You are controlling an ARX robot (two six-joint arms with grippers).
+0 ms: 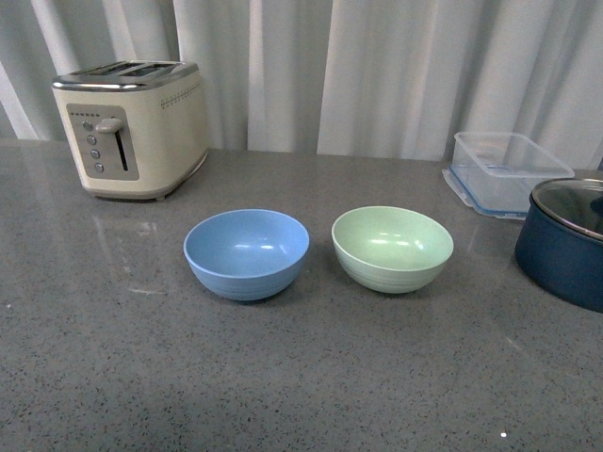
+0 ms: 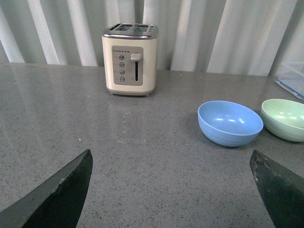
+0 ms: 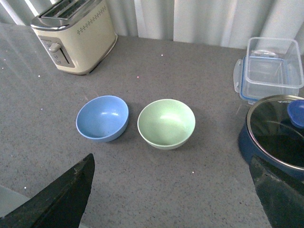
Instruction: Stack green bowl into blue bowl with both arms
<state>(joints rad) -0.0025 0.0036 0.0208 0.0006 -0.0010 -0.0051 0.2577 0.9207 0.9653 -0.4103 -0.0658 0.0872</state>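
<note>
The blue bowl [image 1: 247, 252] stands upright and empty on the grey counter, left of the green bowl [image 1: 392, 248], with a small gap between them. Neither arm shows in the front view. In the left wrist view the blue bowl [image 2: 230, 123] and green bowl [image 2: 284, 118] lie well beyond my open, empty left gripper [image 2: 173, 190]. In the right wrist view the green bowl [image 3: 166, 123] and blue bowl [image 3: 102, 118] lie beyond my open, empty right gripper [image 3: 173, 194], which is high above the counter.
A cream toaster [image 1: 132, 126] stands at the back left. A clear plastic container [image 1: 509, 171] sits at the back right, and a dark navy pot with a glass lid [image 1: 568, 240] stands close to the right of the green bowl.
</note>
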